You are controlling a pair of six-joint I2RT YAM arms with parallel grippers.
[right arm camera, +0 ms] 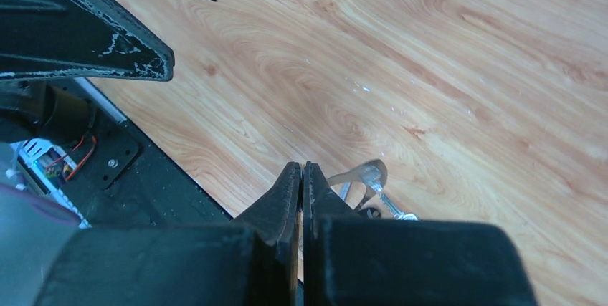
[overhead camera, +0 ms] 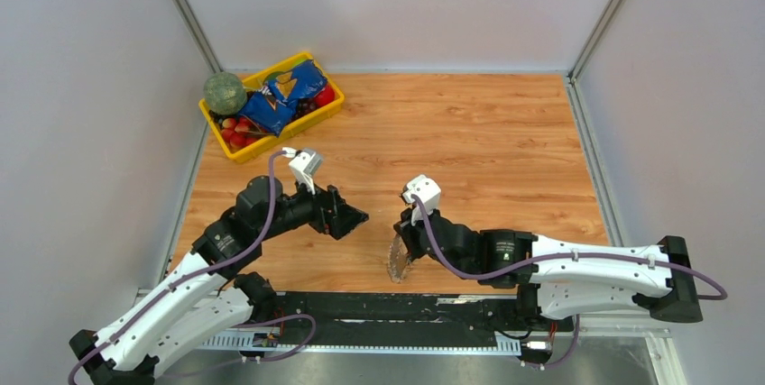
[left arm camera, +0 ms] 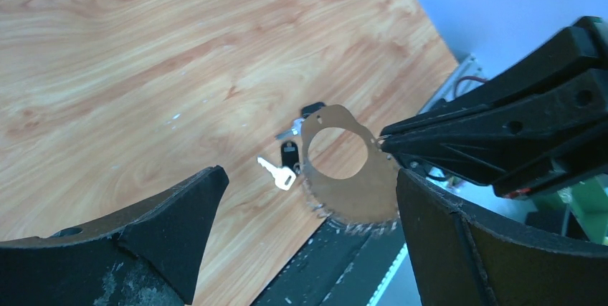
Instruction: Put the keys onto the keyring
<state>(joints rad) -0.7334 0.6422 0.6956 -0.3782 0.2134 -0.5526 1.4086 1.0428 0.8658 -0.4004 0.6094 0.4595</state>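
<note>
My right gripper (overhead camera: 402, 242) is shut on the edge of the keyring (overhead camera: 397, 262), holding it upright well above the table's near edge. In the left wrist view the keyring (left arm camera: 358, 195) is a flat tan loop with a ragged fringe along its lower rim, pinched at its right side by the right fingers (left arm camera: 459, 130). Keys hang from it: a silvery one (left arm camera: 278, 174) and a black-headed one (left arm camera: 288, 154). My left gripper (overhead camera: 354, 217) is open and empty, facing the ring from the left. The right wrist view shows my shut gripper (right arm camera: 302, 177) and part of the keyring (right arm camera: 367, 172).
A yellow bin (overhead camera: 236, 152) at the back left holds blue snack bags (overhead camera: 284, 92), a green ball (overhead camera: 224, 93) and red items. Grey walls enclose the wooden table (overhead camera: 487, 142). A black rail (overhead camera: 379, 308) runs along the near edge.
</note>
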